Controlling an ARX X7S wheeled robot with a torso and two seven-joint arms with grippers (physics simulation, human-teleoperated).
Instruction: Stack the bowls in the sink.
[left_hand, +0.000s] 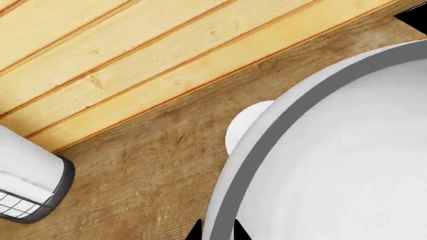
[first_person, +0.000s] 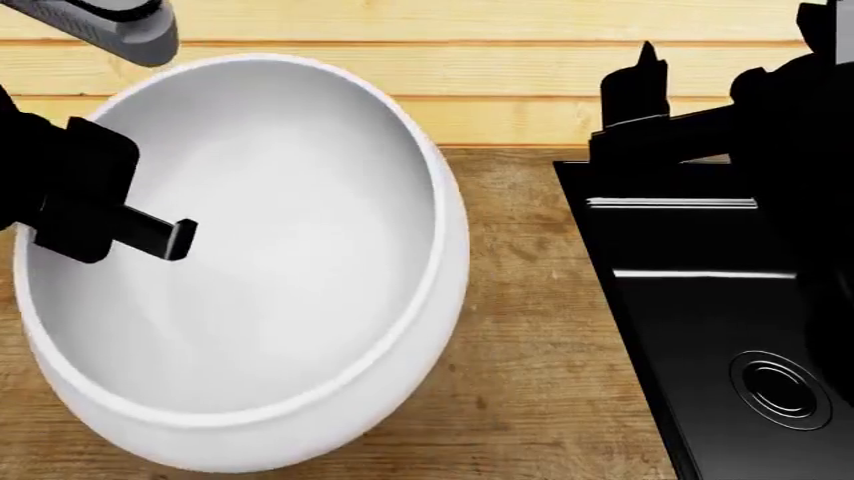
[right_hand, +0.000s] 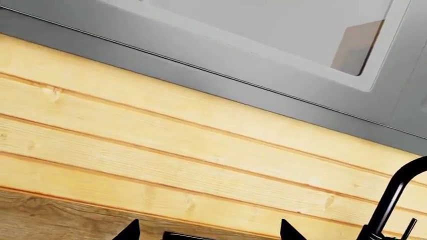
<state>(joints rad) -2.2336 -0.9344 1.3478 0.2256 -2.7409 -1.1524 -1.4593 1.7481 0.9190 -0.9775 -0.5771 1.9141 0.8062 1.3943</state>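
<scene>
Progress: early | your left claw (first_person: 180, 235) is clamped on the big bowl's (first_person: 267, 250) rim, lifted left of the sink (first_person: 694, 300) | right claw (right_hand: 207, 231) spread, empty | small bowl partly seen behind the big one, stacking remains.

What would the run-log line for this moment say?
left tool: on rim of large bowl, lifted near camera | right tool: open, empty | sink: no bowl seen | small bowl: behind large bowl

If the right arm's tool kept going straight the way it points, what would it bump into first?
Probably the yellow wooden plank wall. The right tool has its two black tips spread, aimed at the planks just above the brown wooden counter. Nothing else shows between, though depth is hard to judge.
</scene>
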